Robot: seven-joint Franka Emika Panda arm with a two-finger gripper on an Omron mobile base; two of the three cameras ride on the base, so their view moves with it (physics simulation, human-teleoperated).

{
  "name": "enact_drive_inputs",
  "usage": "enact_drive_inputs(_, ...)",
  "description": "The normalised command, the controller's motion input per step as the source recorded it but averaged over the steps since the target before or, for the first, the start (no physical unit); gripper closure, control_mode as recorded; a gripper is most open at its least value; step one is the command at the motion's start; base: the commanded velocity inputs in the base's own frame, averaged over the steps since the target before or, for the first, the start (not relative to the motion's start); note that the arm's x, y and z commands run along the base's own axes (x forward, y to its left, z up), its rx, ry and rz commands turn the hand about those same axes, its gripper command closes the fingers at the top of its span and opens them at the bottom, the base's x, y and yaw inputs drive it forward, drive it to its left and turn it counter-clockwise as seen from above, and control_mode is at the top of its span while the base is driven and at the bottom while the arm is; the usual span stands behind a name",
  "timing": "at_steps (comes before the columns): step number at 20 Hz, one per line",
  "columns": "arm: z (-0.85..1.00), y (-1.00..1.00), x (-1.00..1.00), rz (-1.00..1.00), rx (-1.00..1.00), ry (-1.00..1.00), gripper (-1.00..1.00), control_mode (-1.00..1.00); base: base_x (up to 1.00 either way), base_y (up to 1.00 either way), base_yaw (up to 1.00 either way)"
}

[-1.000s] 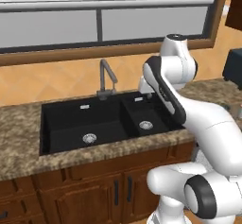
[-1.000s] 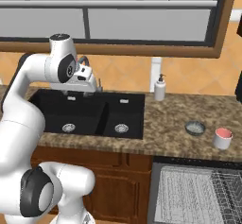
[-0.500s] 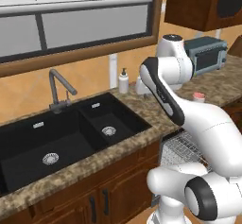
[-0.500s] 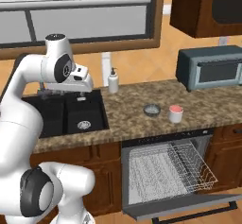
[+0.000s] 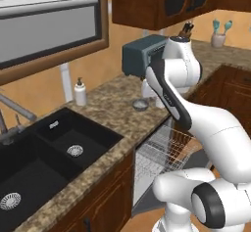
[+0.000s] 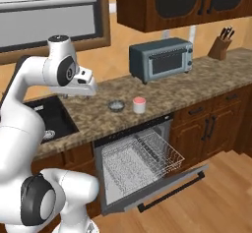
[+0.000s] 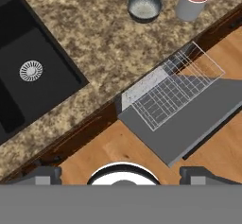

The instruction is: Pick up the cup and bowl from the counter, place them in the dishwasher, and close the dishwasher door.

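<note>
The white cup [image 6: 140, 104] with its pink inside stands on the brown granite counter [image 6: 98, 117], with the grey-blue bowl [image 6: 116, 105] just to its left. Seen from the hand, the bowl [image 7: 144, 6] and cup [image 7: 193, 0] sit at the top, apart from each other. Below them the dishwasher [image 6: 140, 160] is open, its white wire rack [image 7: 175, 93] pulled out over the lowered dishwasher door [image 6: 162, 190]. My gripper [image 6: 82, 90] hangs high over the counter, left of the bowl. It is open and its fingertips [image 7: 45, 175] hold nothing.
A black double sink [image 5: 44, 162] lies to the left, with a white soap bottle [image 5: 80, 92] behind it. A grey toaster oven [image 6: 161, 58] stands at the back of the counter, and a knife block [image 6: 221, 47] further right. Wooden floor [image 6: 216, 197] spreads in front of the open door.
The base has turned to the right, so the whole picture shifted: the sink slid to the left and the dishwasher, cup and bowl came to the middle. The gripper stayed open.
</note>
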Motion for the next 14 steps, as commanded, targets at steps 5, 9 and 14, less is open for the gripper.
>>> enact_drive_inputs(5,0.00,0.00,0.00,0.00,0.00,0.00,-1.00,1.00,0.05,0.26,-0.41)
enact_drive_inputs(9,0.00,0.00,0.00,0.00,0.00,0.00,-1.00,1.00,0.08,0.33,-0.31)
enact_drive_inputs(14,0.00,0.00,0.00,0.00,0.00,0.00,-1.00,1.00,0.03,0.31,-0.25)
